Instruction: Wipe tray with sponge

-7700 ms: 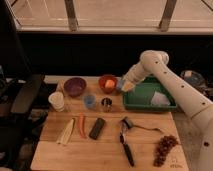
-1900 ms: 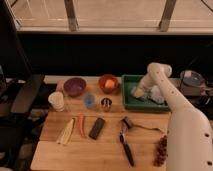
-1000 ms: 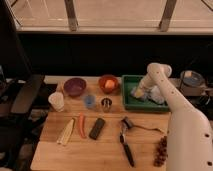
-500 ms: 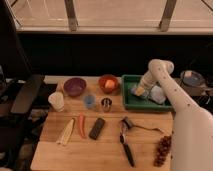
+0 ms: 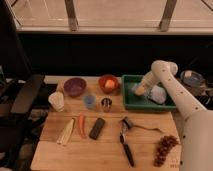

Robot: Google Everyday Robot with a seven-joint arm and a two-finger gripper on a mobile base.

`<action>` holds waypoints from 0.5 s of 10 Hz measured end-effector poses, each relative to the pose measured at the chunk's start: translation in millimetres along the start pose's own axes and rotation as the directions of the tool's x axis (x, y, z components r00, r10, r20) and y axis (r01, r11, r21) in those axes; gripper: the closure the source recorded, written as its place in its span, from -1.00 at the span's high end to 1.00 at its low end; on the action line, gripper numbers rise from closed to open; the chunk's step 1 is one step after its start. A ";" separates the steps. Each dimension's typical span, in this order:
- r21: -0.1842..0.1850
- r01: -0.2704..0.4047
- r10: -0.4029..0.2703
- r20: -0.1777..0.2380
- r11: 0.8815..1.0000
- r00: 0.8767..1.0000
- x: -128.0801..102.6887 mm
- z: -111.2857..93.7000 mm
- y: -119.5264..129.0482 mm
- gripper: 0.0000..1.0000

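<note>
The green tray [image 5: 150, 106] sits at the back right of the wooden table. My gripper [image 5: 137, 90] is down inside the tray's left half, shut, its tan fingers some way above the tray floor. The pale light-blue sponge [image 5: 158, 94] lies in the tray just right of the gripper, partly under my white forearm. I cannot tell whether the fingers pinch anything.
Left of the tray stand an orange bowl [image 5: 108, 82], a purple bowl [image 5: 74, 86], a white cup [image 5: 56, 100], a blue cup [image 5: 89, 100] and a metal cup [image 5: 106, 103]. Nearer lie a carrot [image 5: 81, 125], a black block [image 5: 97, 128], a black-handled tool [image 5: 126, 145] and grapes [image 5: 164, 147].
The gripper has moved right and down into the tray from above its left edge. The sponge has shifted a little to the back left; the other objects have not moved.
</note>
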 end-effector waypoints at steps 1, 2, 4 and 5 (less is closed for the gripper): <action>-0.013 -0.005 0.005 -0.004 1.000 1.000 6.0 9.9 3.6 -1.00; -0.025 -0.010 0.009 -0.012 1.000 1.000 11.3 19.6 6.2 -1.00; -0.026 -0.040 0.040 -0.023 0.999 0.999 28.6 29.0 1.2 -1.00; -0.019 -0.043 0.043 -0.030 0.999 0.999 32.7 28.3 -0.7 -1.00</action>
